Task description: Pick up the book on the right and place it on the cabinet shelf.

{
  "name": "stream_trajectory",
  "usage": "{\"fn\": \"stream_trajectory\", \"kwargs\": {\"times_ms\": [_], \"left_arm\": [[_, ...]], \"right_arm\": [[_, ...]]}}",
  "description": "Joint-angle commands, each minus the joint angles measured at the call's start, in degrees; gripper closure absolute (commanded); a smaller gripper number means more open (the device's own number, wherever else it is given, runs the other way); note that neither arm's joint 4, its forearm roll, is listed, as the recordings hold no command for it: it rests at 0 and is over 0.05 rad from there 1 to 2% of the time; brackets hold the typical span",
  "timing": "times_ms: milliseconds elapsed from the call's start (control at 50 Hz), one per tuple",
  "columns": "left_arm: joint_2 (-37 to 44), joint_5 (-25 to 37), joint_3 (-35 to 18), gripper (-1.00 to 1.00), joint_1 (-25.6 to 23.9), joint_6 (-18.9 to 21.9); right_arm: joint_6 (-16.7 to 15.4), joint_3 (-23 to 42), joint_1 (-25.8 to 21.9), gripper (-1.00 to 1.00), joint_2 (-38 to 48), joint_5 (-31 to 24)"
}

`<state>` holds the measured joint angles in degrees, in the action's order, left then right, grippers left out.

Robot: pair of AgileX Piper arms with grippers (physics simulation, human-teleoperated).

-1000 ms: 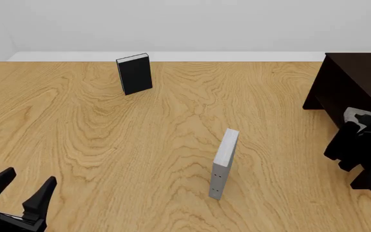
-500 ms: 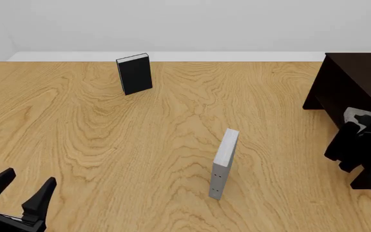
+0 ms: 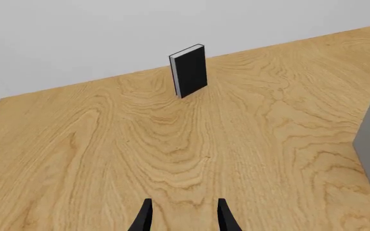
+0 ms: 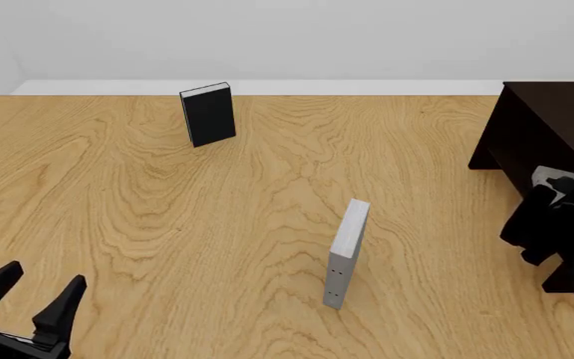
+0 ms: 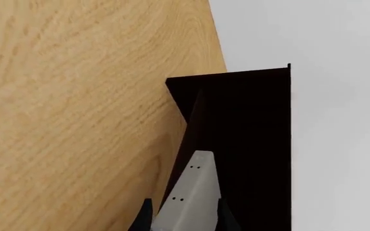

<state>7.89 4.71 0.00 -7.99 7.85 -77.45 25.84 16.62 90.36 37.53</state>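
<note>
The left gripper (image 4: 45, 274) is hovering with its fingers spread and empty over the near left of the table (image 4: 167, 209), and a thin grey book (image 4: 347, 247) is standing mid-table. At the right, the right gripper (image 5: 181, 217) is clamping the light-grey book (image 5: 191, 192) against the opening of the shelf (image 5: 249, 144) in the dark cabinet (image 4: 551, 112). A black book (image 4: 208, 114) is standing upright at the far side.

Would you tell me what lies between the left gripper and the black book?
Nothing does. The left wrist view shows only bare table between the left gripper and the upright black book, and the front view agrees.
</note>
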Motion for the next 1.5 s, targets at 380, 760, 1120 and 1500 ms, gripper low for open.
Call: {"fn": "stream_trajectory", "kwargs": {"times_ms": [380, 760, 1120, 1500], "left_arm": [[-0.74, 0.04, -0.01, -1.00, 0.10, -0.04], [-0.62, -0.10, -0.01, -1.00, 0.10, -0.11], [1.59, -2.27, -0.01, -1.00, 0.06, -0.19], [1.55, -2.31, -0.01, -1.00, 0.17, -0.28]], "right_arm": [[-0.12, 6.13, -3.75, -1.00, 0.50, -2.20], [0.08, 6.81, -4.99, -1.00, 1.19, -2.61], [0.40, 8.07, -6.90, -1.00, 1.80, -3.19], [1.07, 9.54, -9.53, -1.00, 1.07, -4.92]]}}
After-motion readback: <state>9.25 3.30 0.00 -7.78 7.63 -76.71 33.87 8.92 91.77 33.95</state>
